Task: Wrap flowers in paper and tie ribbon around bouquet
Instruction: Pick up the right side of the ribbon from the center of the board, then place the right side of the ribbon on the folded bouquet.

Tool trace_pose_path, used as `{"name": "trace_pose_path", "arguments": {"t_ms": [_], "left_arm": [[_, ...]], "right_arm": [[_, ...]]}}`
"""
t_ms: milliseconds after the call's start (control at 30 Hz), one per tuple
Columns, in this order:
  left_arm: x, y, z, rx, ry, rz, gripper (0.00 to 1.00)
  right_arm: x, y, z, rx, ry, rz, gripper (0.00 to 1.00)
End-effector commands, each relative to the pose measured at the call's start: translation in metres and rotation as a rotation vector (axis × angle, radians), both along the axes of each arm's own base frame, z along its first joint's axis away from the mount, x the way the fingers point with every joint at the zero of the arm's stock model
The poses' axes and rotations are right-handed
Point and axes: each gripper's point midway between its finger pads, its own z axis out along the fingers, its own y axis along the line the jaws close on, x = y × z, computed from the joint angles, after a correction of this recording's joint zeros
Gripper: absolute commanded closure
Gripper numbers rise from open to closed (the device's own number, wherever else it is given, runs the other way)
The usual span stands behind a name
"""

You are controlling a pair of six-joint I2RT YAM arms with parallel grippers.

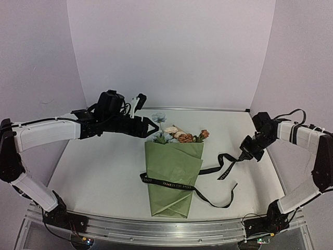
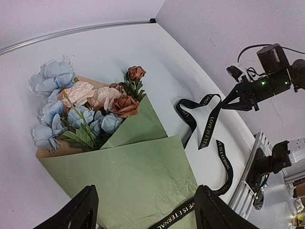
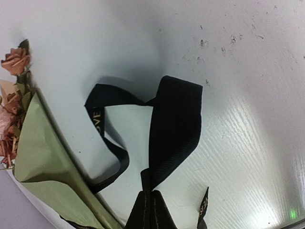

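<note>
right tool (image 1: pixel 242 156) pinches ribbon (image 1: pixel 171 183) near the right edge of the worktop (image 1: pixel 104 166), apart from the bouquet (image 1: pixel 174 161); left tool (image 2: pixel 143 212) gapes over flowers (image 1: pixel 179 136).

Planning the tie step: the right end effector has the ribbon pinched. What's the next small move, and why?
Probably carry the right end effector leftward over the bouquet. It is shut on the ribbon, which merely lies across the paper, untied; the left end effector hangs open above the flowers.
</note>
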Motion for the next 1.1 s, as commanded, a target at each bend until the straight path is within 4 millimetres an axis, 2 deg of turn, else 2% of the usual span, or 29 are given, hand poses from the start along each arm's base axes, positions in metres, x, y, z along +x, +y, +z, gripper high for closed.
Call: {"name": "trace_pose_path", "arguments": {"t_ms": [0,200,300,400,533,633,733,900,1067], "left_arm": [[-0.001,0.0,0.001,-0.034,0.016,0.0,0.28],[-0.002,0.005,-0.01,-0.033,0.042,0.021,0.28],[0.0,0.011,-0.022,-0.024,0.081,0.048,0.28],[0.001,0.021,-0.034,-0.017,0.134,0.089,0.29],[-0.009,0.034,-0.06,0.009,0.214,0.104,0.3],[-0.022,0.042,-0.08,0.027,0.275,0.107,0.32],[-0.04,0.043,-0.094,0.025,0.323,0.046,0.36],[-0.06,0.037,-0.111,0.058,0.372,-0.031,0.4],[-0.074,0.022,-0.116,0.116,0.358,-0.096,0.42]], "right_arm": [[0.001,0.008,0.031,0.02,-0.065,-0.013,1.0],[0.002,0.044,0.082,0.074,-0.188,0.05,1.0],[0.001,0.077,0.115,0.107,-0.258,0.129,1.0],[-0.008,0.115,0.143,0.124,-0.319,0.231,1.0],[-0.028,0.166,0.157,0.162,-0.345,0.351,1.0],[-0.048,0.216,0.156,0.199,-0.336,0.465,1.0],[-0.068,0.252,0.145,0.195,-0.318,0.563,1.0],[-0.085,0.285,0.103,0.214,-0.271,0.599,1.0],[-0.098,0.317,0.076,0.268,-0.237,0.619,1.0]]}}
